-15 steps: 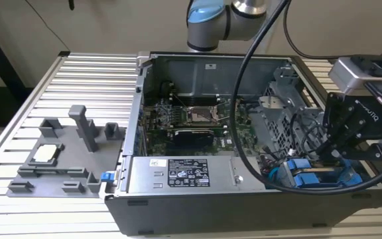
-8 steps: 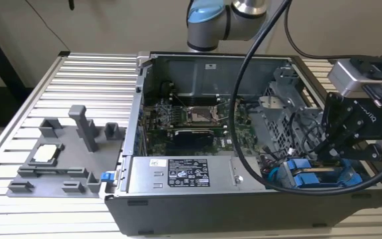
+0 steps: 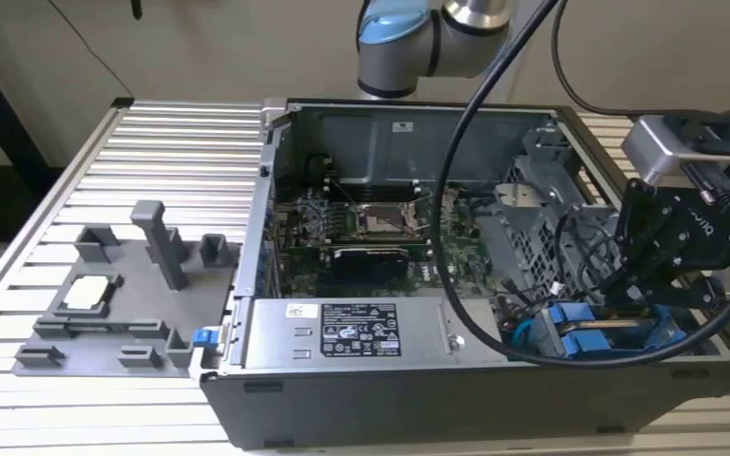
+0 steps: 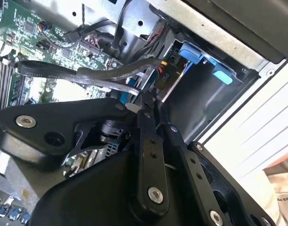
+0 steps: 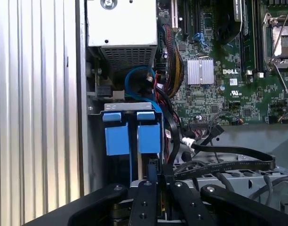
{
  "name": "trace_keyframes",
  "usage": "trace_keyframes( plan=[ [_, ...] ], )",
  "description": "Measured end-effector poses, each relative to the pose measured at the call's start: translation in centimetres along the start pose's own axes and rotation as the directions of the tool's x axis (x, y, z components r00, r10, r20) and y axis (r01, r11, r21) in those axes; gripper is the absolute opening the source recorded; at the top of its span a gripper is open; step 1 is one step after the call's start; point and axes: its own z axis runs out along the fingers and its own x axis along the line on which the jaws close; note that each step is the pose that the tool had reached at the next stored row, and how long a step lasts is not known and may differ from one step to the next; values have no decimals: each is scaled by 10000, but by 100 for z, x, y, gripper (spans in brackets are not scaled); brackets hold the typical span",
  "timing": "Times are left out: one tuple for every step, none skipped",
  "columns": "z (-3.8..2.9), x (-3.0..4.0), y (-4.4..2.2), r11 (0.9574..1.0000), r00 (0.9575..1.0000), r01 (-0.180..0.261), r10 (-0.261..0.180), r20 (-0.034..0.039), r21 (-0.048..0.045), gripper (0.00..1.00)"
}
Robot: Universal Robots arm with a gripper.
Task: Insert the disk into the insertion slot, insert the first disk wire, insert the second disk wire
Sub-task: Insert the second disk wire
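A slatted metal desk (image 3: 175, 142) carries an open computer case (image 3: 339, 399) lying on its side, with a grey moulded fixture tray (image 3: 99, 323) set apart from it toward the exterior view's left. Inside the case lie a green circuit board (image 3: 378, 237) and a grey power-supply box (image 3: 353, 332) with a white sticker along the near wall. The robot arm (image 3: 403, 38) reaches over from behind the case, and its black end effector (image 3: 650, 294) hangs low at the corner of the case toward the exterior view's right, directly over the drive cage.

The insertion slot (image 5: 123, 108) is a grey sheet-metal bay there, and the disk (image 5: 148, 136) sits in it, its blue carrier end showing beside a second blue carrier end (image 5: 117, 136). In both wrist views the end effector's fingers (image 5: 148, 197) are drawn close together, nearly closed, at the edge of the disk near a dark wire (image 5: 228, 165); whether they actually pinch a connector cannot be told. A blue cable (image 5: 134, 77) loops just above the cage.
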Motion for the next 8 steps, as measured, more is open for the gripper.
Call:
trace_keyframes(
  plan=[
    [1,0,-3,10000,10000,0,0,3,0,16],
    [3,0,-8,10000,10000,1,-1,6,-1,16],
    [4,0,-16,10000,10000,1,-1,5,-2,16],
    [5,0,-27,10000,10000,0,0,2,-5,16],
    [7,-1,-37,10000,10000,0,0,3,-10,16],
    [9,-2,-42,10000,10000,0,0,1,-14,16],
    [12,-2,-42,10000,10000,-1,1,1,-18,16],
    [17,-1,-42,10000,10000,-3,3,1,-25,16]
  ],
)
